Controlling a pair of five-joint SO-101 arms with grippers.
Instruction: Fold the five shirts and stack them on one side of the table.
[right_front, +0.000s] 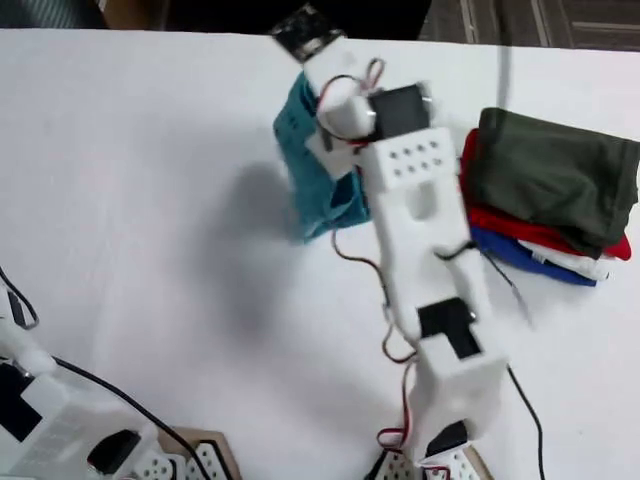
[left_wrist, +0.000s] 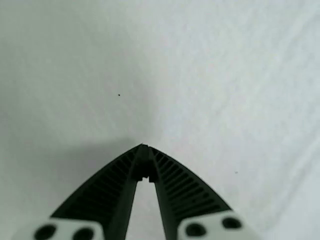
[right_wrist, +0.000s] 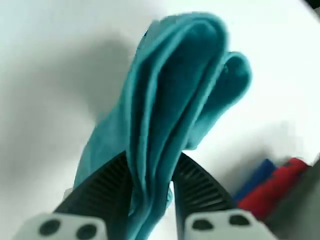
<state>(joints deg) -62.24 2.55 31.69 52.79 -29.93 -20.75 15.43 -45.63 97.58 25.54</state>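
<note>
- One white table (right_front: 150, 150) lies under both my arms.
- At its right edge in the high view, stack of four folded shirts (right_front: 550, 190): dark green on top, then red, white, blue.
- Bunched teal shirt (right_wrist: 170, 100) hangs near the stack, apart from it.
- My right gripper (right_wrist: 150, 165) is clamped on the teal shirt.
- My left gripper (left_wrist: 143, 150) is closed on nothing, tips meeting over bare table.

Stretches the right arm (right_front: 420, 230) from its base at 6 o'clock of the high view up toward 12 o'clock, with the wrist bent over at the far end. Clamps the right gripper (right_wrist: 152, 159) on a fold of the teal shirt (right_wrist: 175, 75). Tucks the left arm (right_front: 60, 420) low at 7 o'clock. Presses the left gripper (left_wrist: 143, 150) closed, fingertips touching.
</note>
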